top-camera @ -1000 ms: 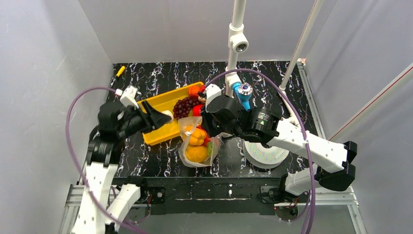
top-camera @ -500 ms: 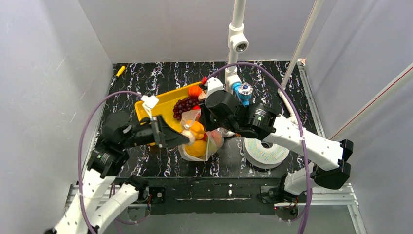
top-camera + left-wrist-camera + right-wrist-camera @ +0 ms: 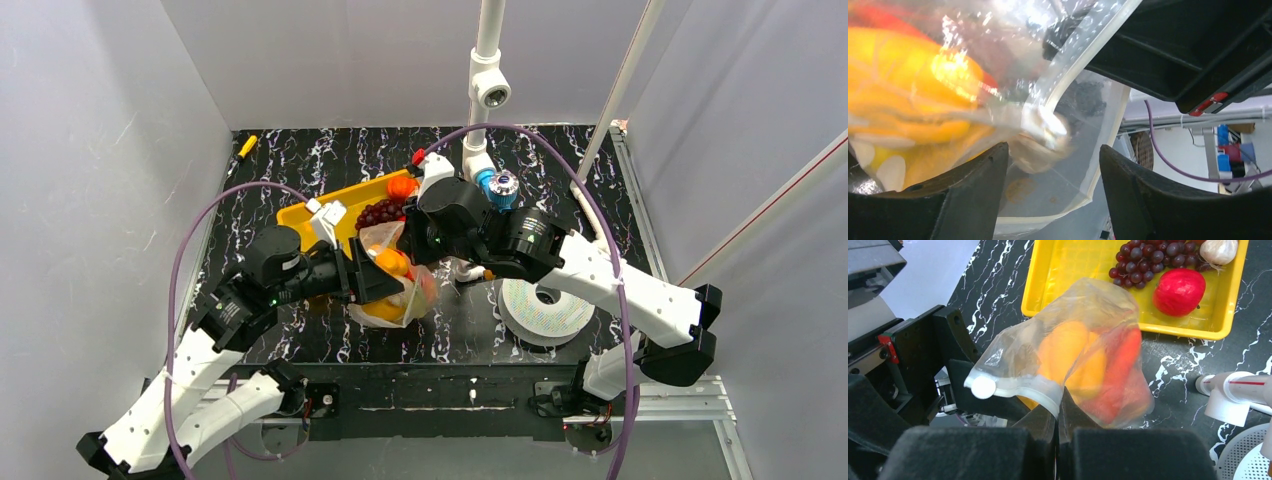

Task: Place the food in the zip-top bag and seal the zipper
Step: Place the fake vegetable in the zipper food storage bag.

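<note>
Right wrist: one zip-top bag [image 3: 1068,355], one grape bunch [image 3: 1153,260], one tray [image 3: 1068,270]

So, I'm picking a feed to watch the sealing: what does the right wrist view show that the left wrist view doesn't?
Only right wrist: the yellow tray holding grapes and a red fruit, and the right gripper pinched shut on the zip-top bag at its zipper.
Only left wrist: the gap between the open fingers of the left gripper, with the bag's edge in it.
Both: the bag, its zipper strip and the orange food inside.
</note>
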### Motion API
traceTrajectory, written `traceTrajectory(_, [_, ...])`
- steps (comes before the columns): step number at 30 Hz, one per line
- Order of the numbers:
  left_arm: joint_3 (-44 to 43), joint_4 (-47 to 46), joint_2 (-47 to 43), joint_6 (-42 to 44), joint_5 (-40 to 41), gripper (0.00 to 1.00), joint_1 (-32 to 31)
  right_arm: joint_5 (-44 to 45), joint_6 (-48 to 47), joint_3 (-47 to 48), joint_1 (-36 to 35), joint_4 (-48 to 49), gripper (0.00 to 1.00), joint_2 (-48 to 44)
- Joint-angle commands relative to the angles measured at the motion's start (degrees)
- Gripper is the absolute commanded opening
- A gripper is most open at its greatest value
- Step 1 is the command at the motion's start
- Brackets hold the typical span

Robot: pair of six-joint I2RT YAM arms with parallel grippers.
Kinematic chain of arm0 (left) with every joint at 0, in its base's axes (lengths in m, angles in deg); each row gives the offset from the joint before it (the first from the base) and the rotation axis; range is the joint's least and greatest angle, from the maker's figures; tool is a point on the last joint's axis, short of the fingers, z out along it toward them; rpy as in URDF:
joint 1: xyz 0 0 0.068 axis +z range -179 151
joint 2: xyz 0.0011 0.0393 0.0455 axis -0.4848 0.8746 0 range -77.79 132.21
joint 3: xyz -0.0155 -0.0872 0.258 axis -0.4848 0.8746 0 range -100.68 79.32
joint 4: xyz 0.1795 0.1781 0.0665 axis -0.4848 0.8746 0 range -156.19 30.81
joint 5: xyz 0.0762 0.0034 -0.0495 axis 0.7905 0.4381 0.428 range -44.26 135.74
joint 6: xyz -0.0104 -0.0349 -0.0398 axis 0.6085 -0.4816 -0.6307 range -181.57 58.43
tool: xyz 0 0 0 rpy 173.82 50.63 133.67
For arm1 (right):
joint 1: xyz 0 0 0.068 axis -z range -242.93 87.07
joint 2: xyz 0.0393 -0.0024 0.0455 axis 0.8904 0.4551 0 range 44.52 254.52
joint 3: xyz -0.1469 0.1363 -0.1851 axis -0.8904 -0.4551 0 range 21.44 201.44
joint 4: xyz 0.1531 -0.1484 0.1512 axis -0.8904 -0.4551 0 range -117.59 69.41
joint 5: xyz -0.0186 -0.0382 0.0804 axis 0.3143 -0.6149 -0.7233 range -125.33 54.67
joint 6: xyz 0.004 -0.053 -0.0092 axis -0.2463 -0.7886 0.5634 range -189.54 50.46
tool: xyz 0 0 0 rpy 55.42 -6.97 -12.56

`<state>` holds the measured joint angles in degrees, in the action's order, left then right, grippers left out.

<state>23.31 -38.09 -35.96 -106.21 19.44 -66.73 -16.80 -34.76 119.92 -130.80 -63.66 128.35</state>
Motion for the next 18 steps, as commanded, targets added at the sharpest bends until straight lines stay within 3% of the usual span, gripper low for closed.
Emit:
traceTrajectory(1, [-2.39,3.47,-1.02,2.5,4.5,0.7,-0.26,-1.19,0.6,1.0,0.0,5.43,0.01,-2.54])
traceTrajectory(12, [-7.66,7.56,-1.36,7.5,3.72,0.81,-0.32,-0.61,-0.01,-1.18,0.02,5.73,0.01,-4.42])
traceTrajectory(18, [-17.53,19.9,-1.56,15.31,14.92,0.85,-0.32,-0.39,0.08,-3.53,0.02,6.62,0.01,-7.13])
